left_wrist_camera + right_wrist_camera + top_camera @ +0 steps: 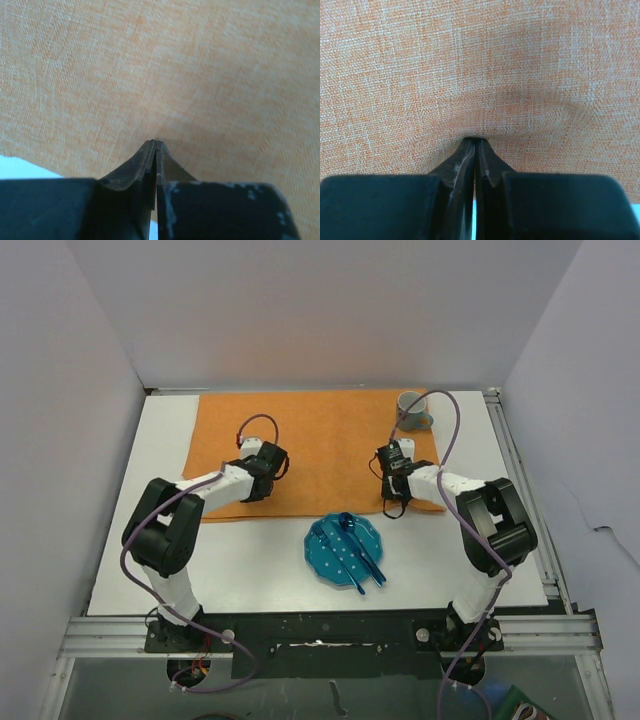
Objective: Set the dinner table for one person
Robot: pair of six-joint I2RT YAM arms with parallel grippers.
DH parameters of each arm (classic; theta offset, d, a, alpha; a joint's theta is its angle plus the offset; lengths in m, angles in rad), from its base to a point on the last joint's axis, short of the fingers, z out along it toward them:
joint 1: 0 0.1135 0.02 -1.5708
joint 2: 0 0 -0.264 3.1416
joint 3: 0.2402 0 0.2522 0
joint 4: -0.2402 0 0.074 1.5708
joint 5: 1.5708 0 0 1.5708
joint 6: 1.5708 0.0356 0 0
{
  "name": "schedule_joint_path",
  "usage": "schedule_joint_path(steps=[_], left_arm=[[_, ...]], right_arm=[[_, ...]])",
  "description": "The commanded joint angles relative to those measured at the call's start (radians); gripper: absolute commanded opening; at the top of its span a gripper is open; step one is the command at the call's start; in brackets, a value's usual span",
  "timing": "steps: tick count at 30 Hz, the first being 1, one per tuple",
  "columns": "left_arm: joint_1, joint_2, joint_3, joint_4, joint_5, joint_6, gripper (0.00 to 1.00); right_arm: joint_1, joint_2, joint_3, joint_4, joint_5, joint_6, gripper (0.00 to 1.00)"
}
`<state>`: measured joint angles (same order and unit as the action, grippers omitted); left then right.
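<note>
Orange cloth, woven: lies flat over the far middle of the dinner table, with white tabletop showing to its left, right and front. Fills nearly all of both wrist views.

Left gripper: jaws pressed together, no gap between them, holding nothing, just over the cloth. Sits close to the cloth's near edge, a wedge of white table showing at the lower left of that view. Faint crease running up and away from the tips.

Right gripper: closed just as tightly, tips meeting on a pucker of the same cloth, the weave bulging in a shallow arc around them.

On the far right corner of the cloth, upright: grey mug.

On bare tabletop just in front of the cloth's near edge, between the two arms: blue plate dotted with white, and blue cutlery lying across it, exact pieces hard to tell apart.
</note>
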<state>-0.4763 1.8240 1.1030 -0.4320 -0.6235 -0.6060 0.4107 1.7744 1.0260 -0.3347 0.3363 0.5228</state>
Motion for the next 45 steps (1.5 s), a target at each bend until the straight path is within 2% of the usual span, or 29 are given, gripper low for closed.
schedule_joint_path(steps=[1,12,20,24,28,29,31,36,40,42,45], left_arm=[[-0.052,-0.079,0.005,-0.105,-0.027,-0.061,0.02],[-0.071,-0.107,-0.012,-0.114,-0.029,-0.073,0.02],[-0.080,-0.112,-0.001,-0.110,-0.026,-0.074,0.02],[-0.089,-0.113,-0.009,-0.108,-0.034,-0.079,0.02],[-0.108,-0.134,0.001,-0.103,-0.029,-0.056,0.02],[-0.116,-0.143,0.010,-0.108,-0.033,-0.054,0.02],[-0.134,-0.172,0.029,-0.125,-0.046,-0.052,0.02],[-0.157,-0.216,0.052,-0.144,-0.034,-0.048,0.03],[-0.173,-0.221,0.034,-0.150,-0.017,-0.059,0.03],[-0.174,-0.222,0.026,-0.133,0.008,-0.045,0.03],[-0.175,-0.215,0.033,-0.124,0.024,-0.035,0.03]], right_arm=[[-0.045,0.040,-0.014,-0.053,0.009,0.027,0.00],[-0.137,-0.052,-0.061,-0.155,0.057,-0.034,0.00],[-0.142,-0.079,-0.058,-0.144,-0.008,-0.091,0.00],[-0.118,-0.130,-0.075,-0.124,-0.022,-0.099,0.00],[-0.033,-0.229,-0.079,-0.150,0.069,-0.065,0.00],[-0.003,-0.260,-0.074,-0.166,0.086,-0.062,0.01],[0.053,-0.322,-0.060,-0.205,0.069,-0.056,0.12],[0.111,-0.432,-0.076,-0.240,-0.117,-0.051,0.30],[0.157,-0.505,-0.149,-0.236,-0.208,-0.040,0.51],[0.165,-0.526,-0.191,-0.211,-0.311,-0.074,0.56],[0.173,-0.535,-0.230,-0.184,-0.447,-0.107,0.57]])
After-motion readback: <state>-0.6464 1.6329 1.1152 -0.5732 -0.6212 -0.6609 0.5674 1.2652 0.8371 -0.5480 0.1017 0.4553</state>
